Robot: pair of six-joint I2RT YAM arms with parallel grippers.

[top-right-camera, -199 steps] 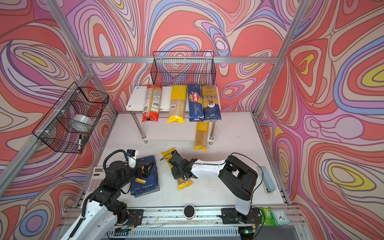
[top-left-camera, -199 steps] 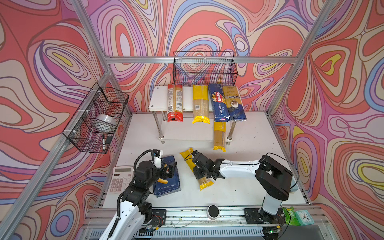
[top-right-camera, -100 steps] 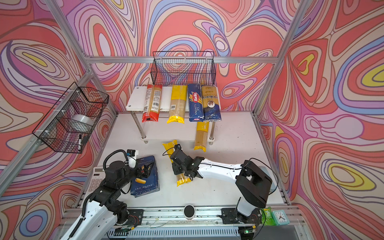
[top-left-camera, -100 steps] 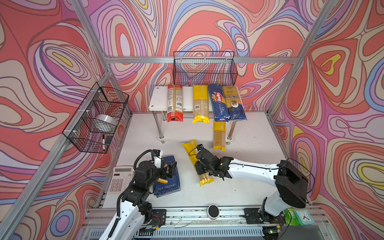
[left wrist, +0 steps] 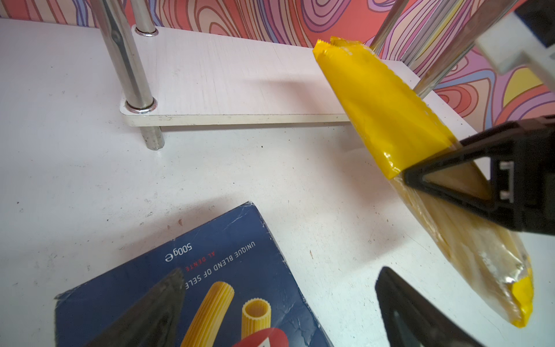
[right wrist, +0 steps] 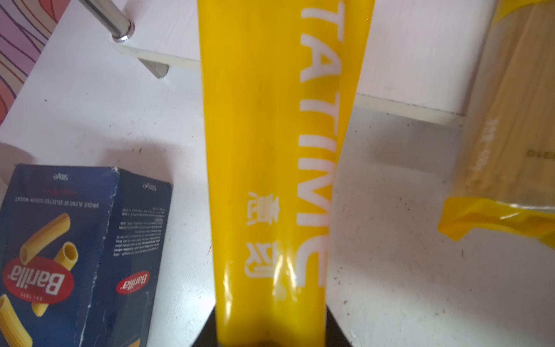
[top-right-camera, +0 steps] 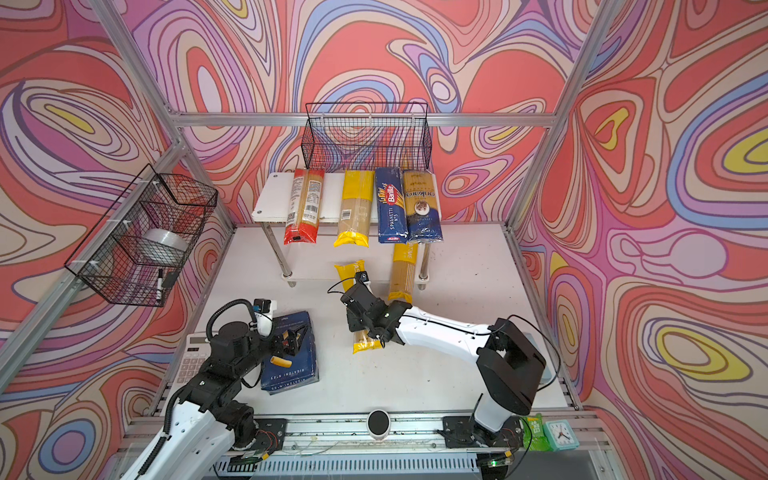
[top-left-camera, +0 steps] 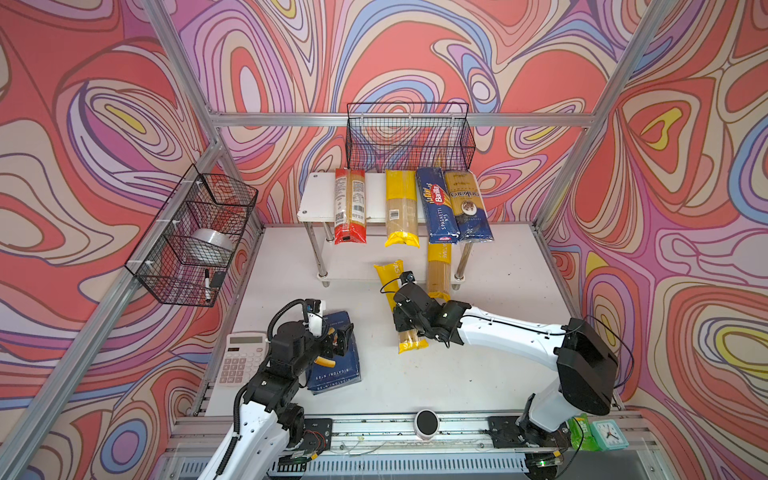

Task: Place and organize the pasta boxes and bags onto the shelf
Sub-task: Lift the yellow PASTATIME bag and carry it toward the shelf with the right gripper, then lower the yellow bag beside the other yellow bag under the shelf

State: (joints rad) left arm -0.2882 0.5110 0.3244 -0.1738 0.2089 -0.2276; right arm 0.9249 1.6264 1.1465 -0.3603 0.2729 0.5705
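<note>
Right hand [top-left-camera: 406,318] pinches a yellow PASTATIME bag [top-left-camera: 389,274].
Left hand [top-left-camera: 337,337] spread over the Barilla rigatoni box [top-left-camera: 336,370] on the counter [top-left-camera: 478,374].

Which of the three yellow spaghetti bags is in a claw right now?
The yellow bag in front of the shelf, clamped mid-length by the right claw. The top-board bag and the lower-board bag lie on the shelf, ungripped.

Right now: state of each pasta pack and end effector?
Yellow PASTATIME spaghetti bag: gripped mid-length, tilted, far end over lower board.
Right end effector: shut on it.
Dark blue Barilla rigatoni carton: flat on table, unheld.
Left end effector: open, above that carton.
Red spaghetti bag: flat on top board, overhanging front.
Second yellow bag: same.
Dark blue Barilla spaghetti carton: same.
Gold-and-navy bag: same.
Third yellow bag: on lower board, protruding forward.
</note>
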